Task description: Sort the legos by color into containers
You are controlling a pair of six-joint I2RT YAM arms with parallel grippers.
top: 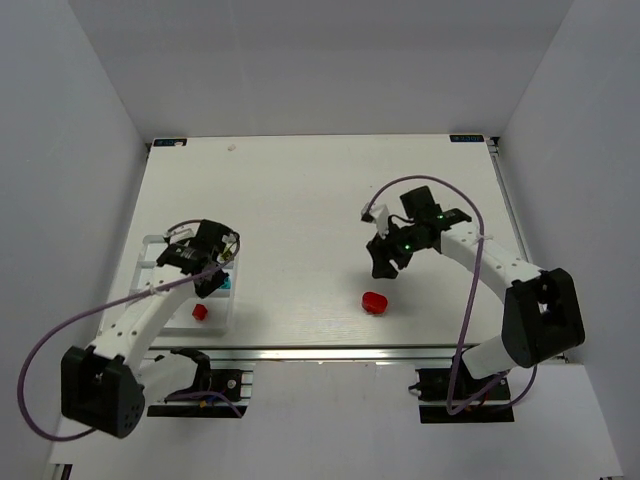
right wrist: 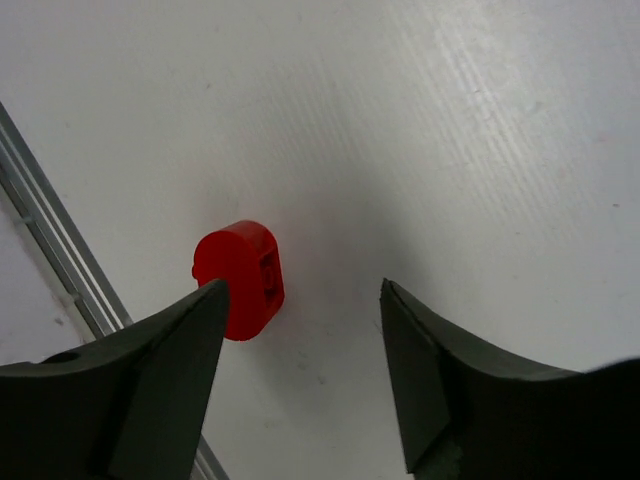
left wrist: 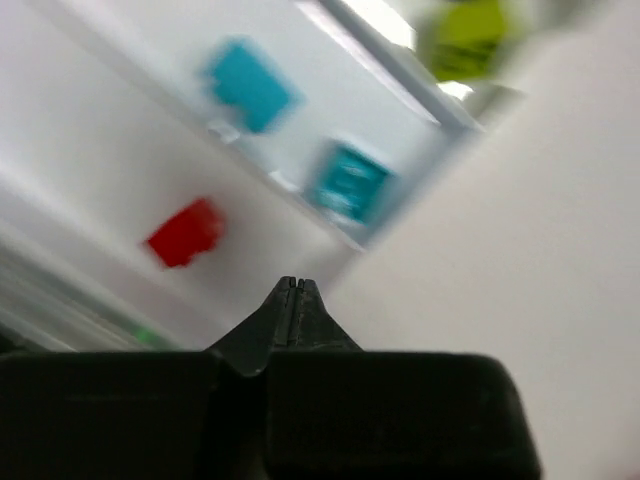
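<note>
— Legos check: where is our big red lego (right wrist: pixel 240 280)?
— On the counter (top: pixel 300 200), near one finger of our right gripper (right wrist: pixel 302 290), which gapes wide, empty.
— Our left gripper (left wrist: pixel 293 285)?
— Pinched closed, empty, above the tray (top: pixel 218 305) holding cyan bricks (left wrist: pixel 350 182) and a small red brick (left wrist: pixel 185 233).

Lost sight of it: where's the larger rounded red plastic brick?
Top view: the rounded red brick lies on the white table, right of centre, near the front edge, close by the open right gripper.
</note>
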